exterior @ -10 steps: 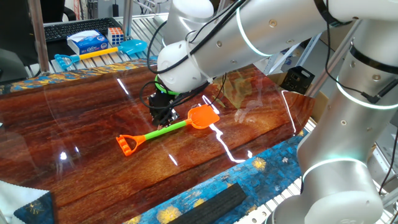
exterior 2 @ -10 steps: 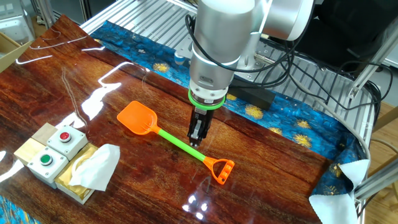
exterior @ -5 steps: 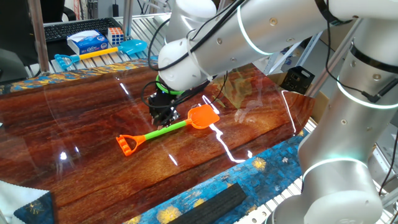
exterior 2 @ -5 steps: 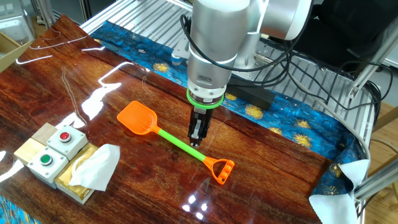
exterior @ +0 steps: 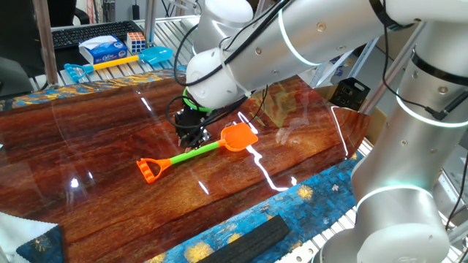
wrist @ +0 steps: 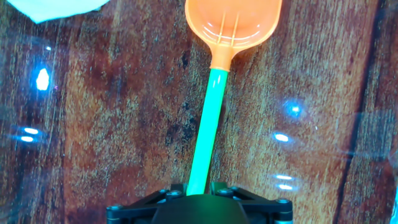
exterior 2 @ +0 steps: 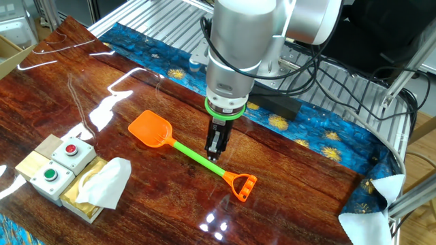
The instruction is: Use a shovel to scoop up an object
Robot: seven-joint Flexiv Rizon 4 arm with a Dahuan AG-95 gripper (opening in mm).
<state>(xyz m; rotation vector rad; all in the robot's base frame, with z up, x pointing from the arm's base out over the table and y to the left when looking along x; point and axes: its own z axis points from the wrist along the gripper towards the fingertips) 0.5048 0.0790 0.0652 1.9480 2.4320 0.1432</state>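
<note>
An orange shovel with a green handle (exterior 2: 196, 157) lies flat on the wooden table (exterior 2: 82, 88), its blade (exterior 2: 150, 129) pointing left. In one fixed view the shovel (exterior: 199, 151) lies under the arm. My gripper (exterior 2: 214, 151) points straight down at the middle of the handle, and its fingers are above the handle, not gripping it. In the hand view the handle (wrist: 208, 124) runs up from between the fingers of my gripper (wrist: 198, 186) to the blade (wrist: 233, 22). The white crumpled object (exterior 2: 105, 182) with a tan part lies at the front left, apart from the blade; its white corner shows in the hand view (wrist: 56, 7).
A beige box with red and green buttons (exterior 2: 58, 162) stands beside the object. A blue patterned cloth (exterior 2: 306, 126) lines the table's edge. At the back are a blue shovel (exterior: 117, 62), a tissue box (exterior: 102, 50) and a puzzle cube (exterior: 135, 44). A black bar (exterior: 248, 237) lies on the cloth.
</note>
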